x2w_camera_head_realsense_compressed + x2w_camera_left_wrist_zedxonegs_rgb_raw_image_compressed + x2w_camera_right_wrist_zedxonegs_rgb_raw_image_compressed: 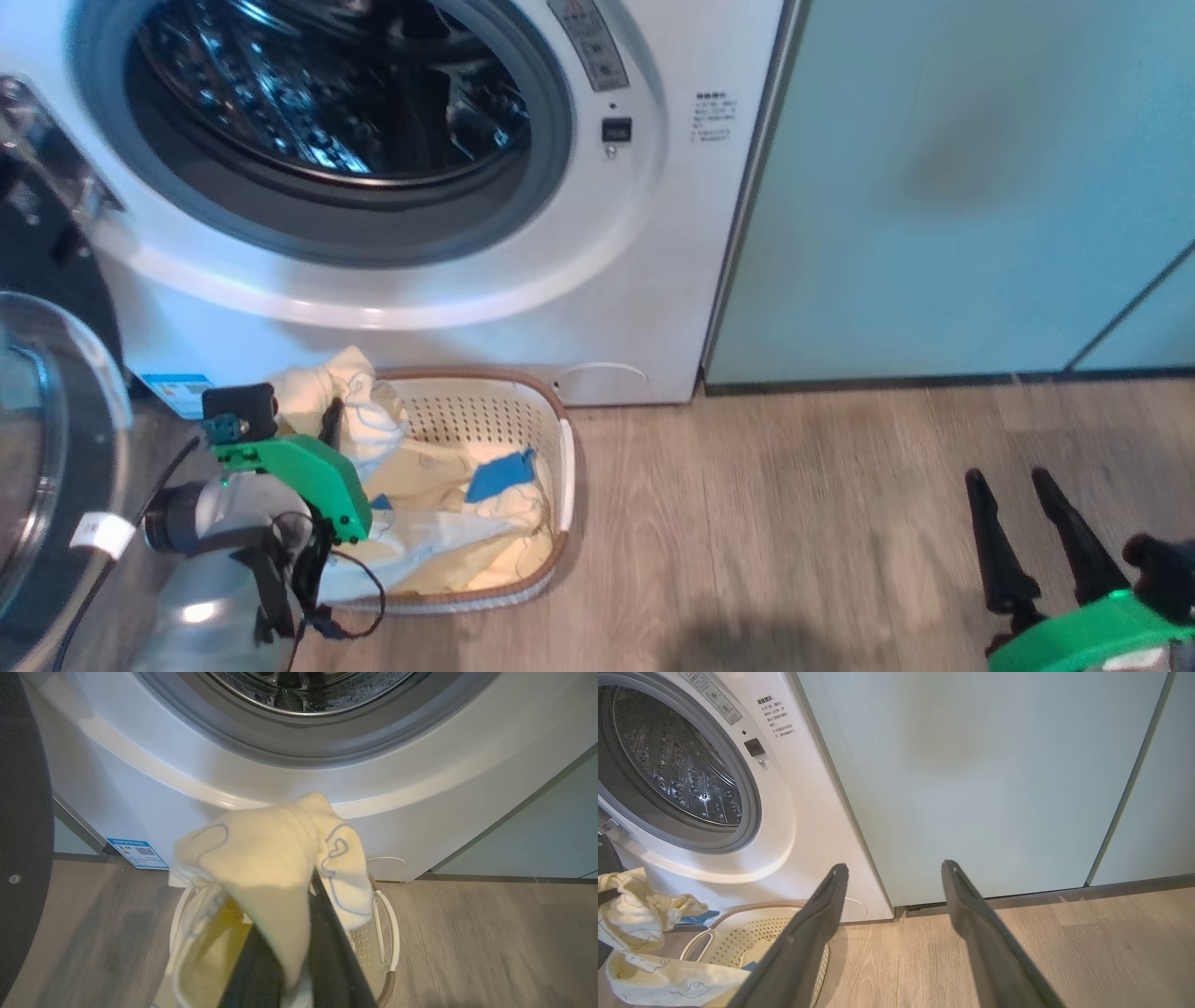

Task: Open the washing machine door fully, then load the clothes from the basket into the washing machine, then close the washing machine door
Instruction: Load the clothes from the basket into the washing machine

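Open washing machine [485,308] at 11 o'clock, steel drum exposed; the washing machine door [47,448] hangs swung out at 9 o'clock, pale green cabinets [934,187] at 2 o'clock. At 7 o'clock the basket [566,467] stands on the wooden floor [794,523], just before the washer. The left gripper [331,420] pinches a raised fold of the clothes [439,523] over it; the right gripper [1008,481], at 4 o'clock, stands spread and empty.

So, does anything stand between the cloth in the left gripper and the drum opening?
Nothing visible does. The left gripper holds some clothes above the basket, below the open drum mouth of the washing machine. The washing machine door stands aside at the left. The cloth must only rise over the grey rim.
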Tool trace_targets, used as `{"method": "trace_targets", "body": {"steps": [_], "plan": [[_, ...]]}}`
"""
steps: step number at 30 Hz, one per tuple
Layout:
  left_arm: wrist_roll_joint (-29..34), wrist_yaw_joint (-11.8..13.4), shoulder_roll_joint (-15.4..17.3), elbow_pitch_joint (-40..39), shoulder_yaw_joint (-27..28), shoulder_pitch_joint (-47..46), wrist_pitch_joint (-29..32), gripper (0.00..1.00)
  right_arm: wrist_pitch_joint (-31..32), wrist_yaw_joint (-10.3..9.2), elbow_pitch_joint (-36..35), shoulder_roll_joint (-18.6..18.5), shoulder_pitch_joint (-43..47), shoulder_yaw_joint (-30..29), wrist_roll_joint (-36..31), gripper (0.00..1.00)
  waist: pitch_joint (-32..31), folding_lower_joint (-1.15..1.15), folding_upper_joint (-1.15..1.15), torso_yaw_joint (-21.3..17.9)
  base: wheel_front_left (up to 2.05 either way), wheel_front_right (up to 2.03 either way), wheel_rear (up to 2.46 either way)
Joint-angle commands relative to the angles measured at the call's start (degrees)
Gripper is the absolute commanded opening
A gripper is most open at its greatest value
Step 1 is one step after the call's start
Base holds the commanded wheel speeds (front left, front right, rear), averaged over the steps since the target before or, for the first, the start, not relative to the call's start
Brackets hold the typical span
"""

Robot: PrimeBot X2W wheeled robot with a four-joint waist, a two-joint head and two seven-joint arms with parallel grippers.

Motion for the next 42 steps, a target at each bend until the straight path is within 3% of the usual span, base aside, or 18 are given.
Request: {"method": "trace_targets", "body": {"steps": [1,16,26,35,42], "plan": [[0.15,-0.10,1.93,-3.35,1.74,0.09,-0.75,0.00,-0.55,-0.16,-1.52,-1.49,0.15,0.47,-0.01,1.00,-1.77,0.01,0.00,1.08,0.00,0.00,0.00],[-0.30,1.17,2.60,-19.49,5.02,8.94,-0.76,0.00,-0.55,-0.16,-2.35,-2.01,3.33,-0.41,0.33,1.00,-6.50,0.01,0.00,1.84,0.00,0.00,0.00],[-1.26,2.94,2.25,-27.54,5.66,11.90,0.13,0.00,-0.55,-0.16,-2.62,-2.15,3.53,-0.14,0.31,1.00,-6.40,0.01,0.00,0.91,0.00,0.00,0.00],[-1.49,4.00,3.21,-32.01,5.22,8.18,3.60,0.00,-0.55,-0.16,-2.95,-1.89,1.74,0.12,0.46,1.00,-3.10,0.01,0.00,-0.89,0.00,0.00,0.00],[-1.16,4.60,5.07,-30.72,5.20,0.51,5.07,0.00,-0.55,-0.16,-3.35,-1.36,-0.87,0.23,0.56,1.00,1.63,0.01,0.00,-3.29,0.00,0.00,0.00]]}}
